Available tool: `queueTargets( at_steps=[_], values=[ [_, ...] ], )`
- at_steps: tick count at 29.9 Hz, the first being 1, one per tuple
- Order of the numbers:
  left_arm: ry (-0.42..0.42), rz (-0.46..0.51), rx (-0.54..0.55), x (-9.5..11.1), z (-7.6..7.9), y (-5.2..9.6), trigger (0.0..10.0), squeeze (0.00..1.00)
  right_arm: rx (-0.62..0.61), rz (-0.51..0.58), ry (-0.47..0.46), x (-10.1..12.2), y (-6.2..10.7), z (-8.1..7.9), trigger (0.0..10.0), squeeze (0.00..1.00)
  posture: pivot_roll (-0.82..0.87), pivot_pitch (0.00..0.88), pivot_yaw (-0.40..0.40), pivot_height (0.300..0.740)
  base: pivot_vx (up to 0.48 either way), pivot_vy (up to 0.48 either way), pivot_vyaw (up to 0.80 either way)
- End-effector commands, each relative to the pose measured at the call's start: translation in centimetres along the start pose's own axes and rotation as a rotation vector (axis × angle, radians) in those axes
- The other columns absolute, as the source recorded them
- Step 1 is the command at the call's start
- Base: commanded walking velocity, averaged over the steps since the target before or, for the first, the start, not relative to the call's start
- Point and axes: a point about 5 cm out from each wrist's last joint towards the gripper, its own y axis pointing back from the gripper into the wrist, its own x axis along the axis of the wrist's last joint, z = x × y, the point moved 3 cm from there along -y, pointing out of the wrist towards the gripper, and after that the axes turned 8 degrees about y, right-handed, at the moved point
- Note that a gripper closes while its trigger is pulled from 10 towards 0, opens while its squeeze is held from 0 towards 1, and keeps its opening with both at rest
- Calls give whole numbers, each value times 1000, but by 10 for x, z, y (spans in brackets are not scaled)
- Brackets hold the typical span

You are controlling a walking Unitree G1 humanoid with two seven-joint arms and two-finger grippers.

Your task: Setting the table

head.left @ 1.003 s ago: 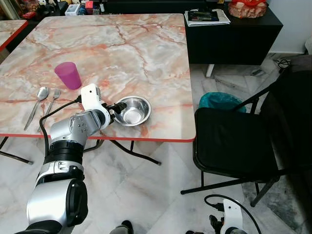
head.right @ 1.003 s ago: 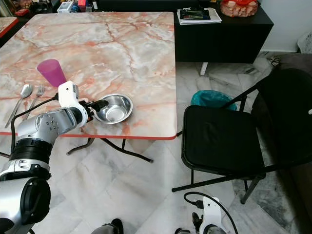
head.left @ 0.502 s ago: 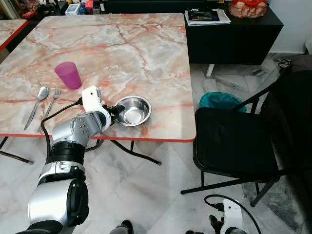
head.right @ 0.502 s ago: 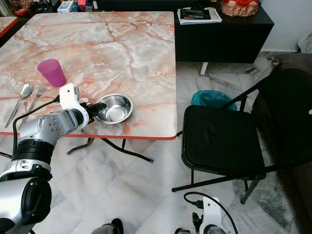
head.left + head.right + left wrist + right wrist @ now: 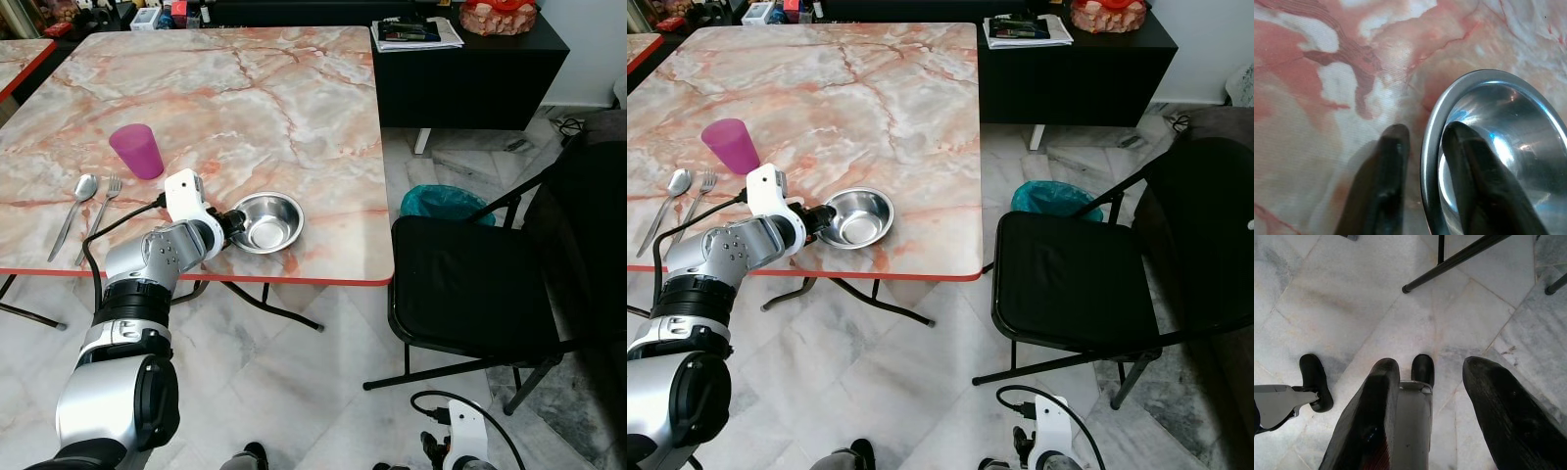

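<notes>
While the left gripper (image 5: 1422, 147) held its open fingers astride the steel bowl's left rim, one finger inside, the placing step looked underway; sliding it toward the cup (image 5: 136, 151) seemed next

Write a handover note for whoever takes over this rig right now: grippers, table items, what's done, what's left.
Left gripper: fingers straddle the rim of the steel bowl, one inside, one outside, near the table's front edge.
Right gripper: open, hanging idle over the floor.
Pink cup, spoon and fork already sit on the table, left of the bowl.
Left: probably positioning the bowl beside the cutlery, then releasing.
</notes>
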Motion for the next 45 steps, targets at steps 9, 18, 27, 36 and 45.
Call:
queueTargets(
  at_steps=[9, 18, 27, 36, 45],
  values=[
    [24, -5, 5, -1, -1, -1, 0, 0, -5, -18, -13, -8, 1, 0, 10000, 0, 4, 186, 48, 740, 0, 0, 0],
    [41, -1, 13, -2, -3, -1, 0, 0, -6, -18, -12, -8, 1, 0, 10000, 0, 3, 185, 48, 740, 0, 0, 0],
    [130, 150, -58, 10, -4, 4, 10000, 0, -7, -18, -11, -8, 1, 0, 10000, 0, 3, 183, 42, 740, 0, 0, 0],
    [221, 379, -182, 19, -13, 29, 10000, 0, -11, -15, -8, -8, 2, 1, 10000, 0, 10, 187, 36, 740, 0, 0, 0],
    [169, 653, -152, 56, -35, 76, 10000, 0, -14, -10, -1, -7, 2, 3, 10000, 0, 25, 183, 29, 740, 0, 0, 0]
  ],
)
